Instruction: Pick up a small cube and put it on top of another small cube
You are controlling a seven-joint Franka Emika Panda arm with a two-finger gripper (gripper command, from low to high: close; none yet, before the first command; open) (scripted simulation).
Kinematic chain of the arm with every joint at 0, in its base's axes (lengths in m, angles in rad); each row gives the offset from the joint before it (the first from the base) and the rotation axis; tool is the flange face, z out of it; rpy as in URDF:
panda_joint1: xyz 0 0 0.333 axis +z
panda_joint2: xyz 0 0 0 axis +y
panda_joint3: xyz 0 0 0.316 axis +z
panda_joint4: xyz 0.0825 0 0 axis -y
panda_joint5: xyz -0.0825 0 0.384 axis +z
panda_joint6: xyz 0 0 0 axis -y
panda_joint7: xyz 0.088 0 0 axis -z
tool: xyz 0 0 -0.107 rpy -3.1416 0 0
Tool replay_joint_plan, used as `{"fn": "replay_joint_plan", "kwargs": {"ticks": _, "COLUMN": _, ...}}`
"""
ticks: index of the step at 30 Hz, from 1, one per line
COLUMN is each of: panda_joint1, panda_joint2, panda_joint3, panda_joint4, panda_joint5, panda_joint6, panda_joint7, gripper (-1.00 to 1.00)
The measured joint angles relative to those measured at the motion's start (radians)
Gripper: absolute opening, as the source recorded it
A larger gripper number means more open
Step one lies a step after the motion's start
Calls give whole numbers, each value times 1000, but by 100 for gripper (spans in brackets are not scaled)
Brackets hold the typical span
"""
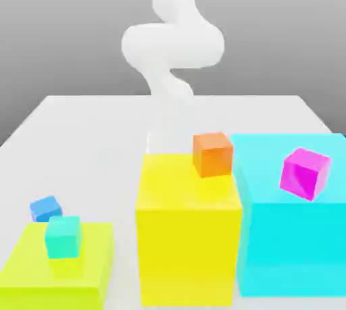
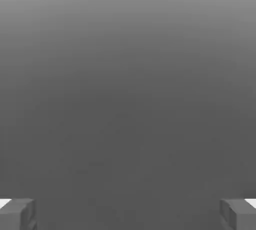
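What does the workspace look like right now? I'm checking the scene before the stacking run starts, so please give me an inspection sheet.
Surface: pale table carrying all the blocks.
Job's things: small blue cube on the table behind the low yellow-green block; small teal cube on top of that block. Not yet stacked.
Clutter: orange cube on the tall yellow block; magenta cube, tilted, on the big cyan block.
Grippers: gripper open, fingers far apart, nothing between them; white arm behind the blocks.
Cables: nothing seen.
Surroundings: plain grey backdrop.
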Motion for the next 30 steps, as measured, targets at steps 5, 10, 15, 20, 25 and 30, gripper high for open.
{"fn": "replay_joint_plan", "kwargs": {"ticks": 5, "panda_joint1": -112, "panda_joint2": 115, "panda_joint3": 6, "panda_joint4": -58, "panda_joint5": 17, "panda_joint6": 67, "panda_joint7": 214, "gripper": 0}}
{"fn": "replay_joint_plan", "kwargs": {"ticks": 10, "panda_joint1": -218, "panda_joint2": 226, "panda_joint3": 13, "panda_joint4": -114, "panda_joint5": 29, "panda_joint6": 132, "panda_joint7": 425, "gripper": 0}}
{"fn": "replay_joint_plan", "kwargs": {"ticks": 15, "panda_joint1": -325, "panda_joint2": 336, "panda_joint3": 22, "panda_joint4": -170, "panda_joint5": 36, "panda_joint6": 197, "panda_joint7": 638, "gripper": 0}}
{"fn": "replay_joint_plan", "kwargs": {"ticks": 20, "panda_joint1": -426, "panda_joint2": 447, "panda_joint3": 25, "panda_joint4": -227, "panda_joint5": 36, "panda_joint6": 262, "panda_joint7": 858, "gripper": 0}}
{"fn": "replay_joint_plan", "kwargs": {"ticks": 25, "panda_joint1": -511, "panda_joint2": 558, "panda_joint3": 12, "panda_joint4": -283, "panda_joint5": 24, "panda_joint6": 327, "panda_joint7": 1085, "gripper": 0}}
{"fn": "replay_joint_plan", "kwargs": {"ticks": 30, "panda_joint1": -590, "panda_joint2": 669, "panda_joint3": -17, "panda_joint4": -339, "panda_joint5": 10, "panda_joint6": 392, "panda_joint7": 1314, "gripper": 0}}
